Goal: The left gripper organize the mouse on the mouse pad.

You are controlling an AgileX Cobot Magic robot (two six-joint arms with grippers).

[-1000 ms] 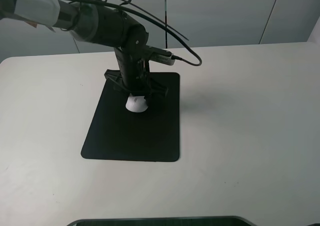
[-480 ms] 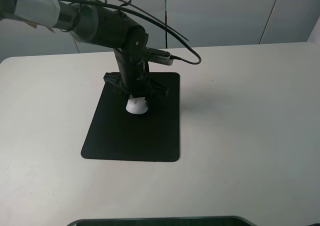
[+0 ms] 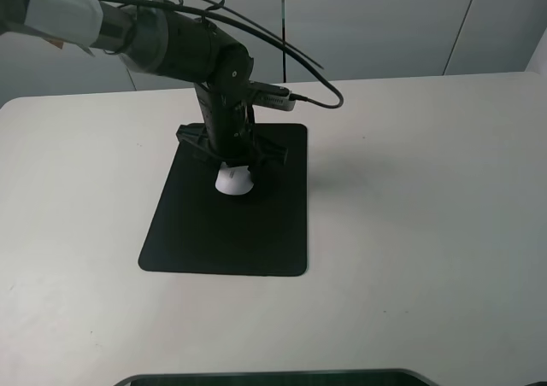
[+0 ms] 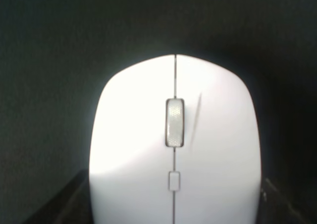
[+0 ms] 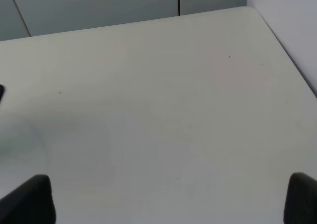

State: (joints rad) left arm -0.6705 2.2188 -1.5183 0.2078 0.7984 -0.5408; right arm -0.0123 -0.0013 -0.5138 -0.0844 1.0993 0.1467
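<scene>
The white mouse (image 3: pixel 232 182) lies in the far half of the black mouse pad (image 3: pixel 224 232), near its middle. My left gripper (image 3: pixel 232 172) comes straight down over it from a dark arm, and its fingers stand on either side of the mouse. In the left wrist view the mouse (image 4: pixel 173 149) fills the picture, grey scroll wheel up, with the pad (image 4: pixel 49 45) dark behind it. A dark finger (image 4: pixel 72 196) presses at each side of the mouse, so the left gripper (image 4: pixel 173 201) looks shut on it.
The pad rests on a pale table (image 3: pixel 410 232). A black cable (image 3: pixel 320 87) loops from the left arm over the pad's far edge. A dark strip (image 3: pixel 273 377) lines the table's near edge. My right gripper (image 5: pixel 163 199) hangs open over bare table.
The left arm has shifted very slightly and the mouse has edged a little towards the near side of the pad. Nothing else has moved.
</scene>
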